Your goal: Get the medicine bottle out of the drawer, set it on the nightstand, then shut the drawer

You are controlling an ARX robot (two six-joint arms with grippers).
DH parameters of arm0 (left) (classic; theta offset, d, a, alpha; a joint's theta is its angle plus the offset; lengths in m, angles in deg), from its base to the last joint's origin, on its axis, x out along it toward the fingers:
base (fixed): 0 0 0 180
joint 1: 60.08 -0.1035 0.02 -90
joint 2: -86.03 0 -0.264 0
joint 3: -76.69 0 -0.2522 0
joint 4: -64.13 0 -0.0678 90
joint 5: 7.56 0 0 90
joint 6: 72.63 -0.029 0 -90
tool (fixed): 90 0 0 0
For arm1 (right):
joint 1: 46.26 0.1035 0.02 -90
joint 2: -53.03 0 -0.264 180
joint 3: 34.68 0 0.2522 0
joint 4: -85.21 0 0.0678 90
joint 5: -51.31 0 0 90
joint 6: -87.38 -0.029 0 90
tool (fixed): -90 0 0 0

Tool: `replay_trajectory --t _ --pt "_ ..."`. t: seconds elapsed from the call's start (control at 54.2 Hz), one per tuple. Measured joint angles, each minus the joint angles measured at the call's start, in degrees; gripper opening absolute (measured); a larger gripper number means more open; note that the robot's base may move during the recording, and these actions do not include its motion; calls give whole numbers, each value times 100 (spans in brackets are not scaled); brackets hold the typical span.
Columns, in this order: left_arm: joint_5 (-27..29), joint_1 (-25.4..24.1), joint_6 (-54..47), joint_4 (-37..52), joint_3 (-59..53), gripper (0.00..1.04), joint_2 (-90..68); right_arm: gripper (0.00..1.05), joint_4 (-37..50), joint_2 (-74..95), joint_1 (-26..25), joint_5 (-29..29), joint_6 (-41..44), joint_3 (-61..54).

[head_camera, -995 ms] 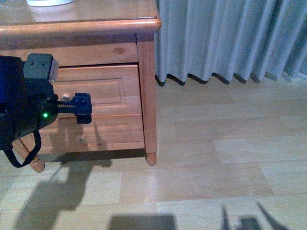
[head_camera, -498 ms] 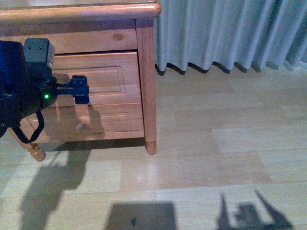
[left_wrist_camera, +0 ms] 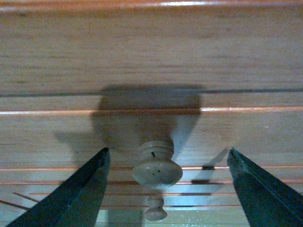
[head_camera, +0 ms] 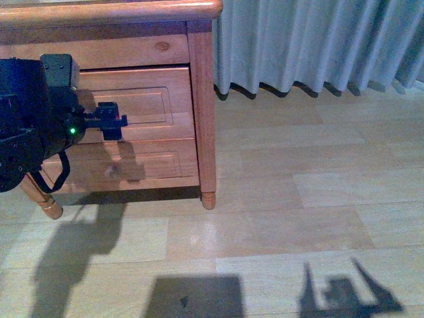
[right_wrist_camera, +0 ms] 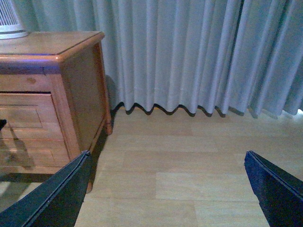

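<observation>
At far left the left pincer (head_camera: 114, 122) hovers spread at the drawer (head_camera: 152, 106), whose shut front runs wide across the nightstand (head_camera: 201, 99), facing the robot. Its wrist view alone shows the knob (left_wrist_camera: 157, 168) jutting between the fingers, touching neither. Rightward lies bare floor (head_camera: 298, 199). The right pincer (right_wrist_camera: 166, 153), seen only from its own wrist, gapes wide above that floor.

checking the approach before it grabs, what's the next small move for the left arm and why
Probably close the left gripper on the knob, easing in a touch first if needed. Its jaws stand open with the knob centred between them, and the drawer looks shut, so it has to be pulled open first.
</observation>
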Motion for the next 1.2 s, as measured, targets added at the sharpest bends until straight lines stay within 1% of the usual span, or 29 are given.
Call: replay_trajectory --t 0.018,0.055,0.147,0.184,0.24,0.276,0.442,0.59,0.811,0.866,0.959,1.032,1.198 --pt "-2 0 2 0 0 68 0 98 0 0 0 0 -2 0" --pt "-2 4 9 2 4 60 0 98 0 0 0 0 -2 0" --pt "-4 4 13 7 4 48 -2 98 0 0 0 0 -2 0" --pt "37 9 13 7 4 41 -2 98 0 0 0 0 -2 0" --pt "72 7 17 15 4 34 -4 98 0 0 0 2 -2 0" --pt "79 0 37 35 -2 27 -4 98 0 0 0 2 -2 0" --pt "122 11 85 258 -175 24 -4 98 0 0 0 0 -2 0" --pt "245 59 118 756 -800 24 142 98 0 0 0 0 -2 0" --pt "289 107 538 1825 -2326 24 553 98 0 0 0 2 -2 0" --pt "225 107 649 2420 -3051 24 643 98 0 0 0 2 -2 0" --pt "155 105 660 3134 -3853 24 664 98 0 0 0 2 -2 0" --pt "127 107 656 3239 -4033 24 739 98 0 0 0 2 0 0" --pt "55 111 660 3226 -3991 24 820 98 0 0 0 0 -2 0"
